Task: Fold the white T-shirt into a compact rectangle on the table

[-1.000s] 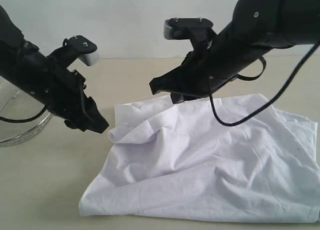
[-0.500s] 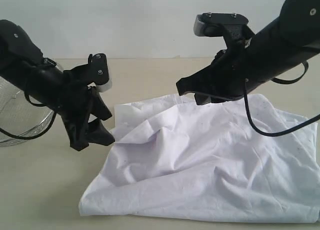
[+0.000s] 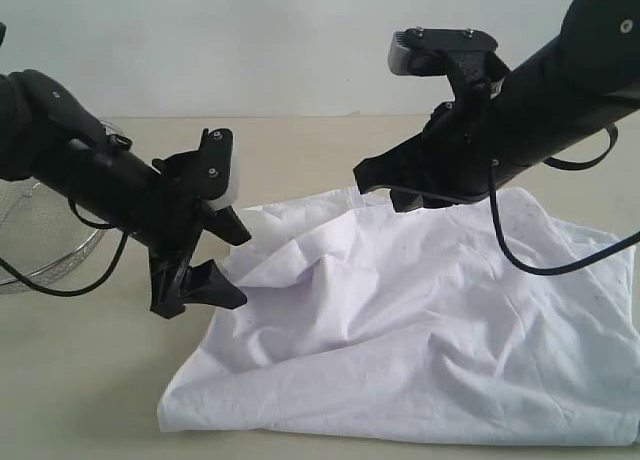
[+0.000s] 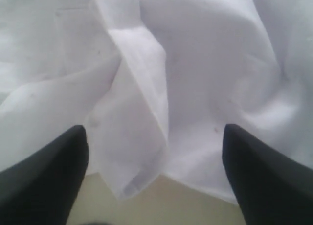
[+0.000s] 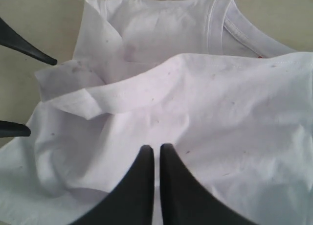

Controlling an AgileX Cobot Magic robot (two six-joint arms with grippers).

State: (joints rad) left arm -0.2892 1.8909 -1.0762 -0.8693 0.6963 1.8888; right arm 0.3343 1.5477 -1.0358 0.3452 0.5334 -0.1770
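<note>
White T-shirt point(image 3: 420, 320) lies rumpled on the worktop point(image 3: 80, 380), long axis running left to right - its loose left-edge fold sits just ahead of the left gripper point(image 3: 245, 272), jaws spread, the farther arm - right gripper point(image 5: 157, 149) pressed together over the far edge, nothing visibly pinched.

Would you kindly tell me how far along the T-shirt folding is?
Done: the white cotton T-shirt lies on the pale beige table with one layer roughly turned over toward its collar, wrinkled. In hand: the left gripper stands open at the shirt's side edge, gripping nothing; the right gripper is shut above it. Left: smoothing and the remaining folds into a compact rectangle.
</note>
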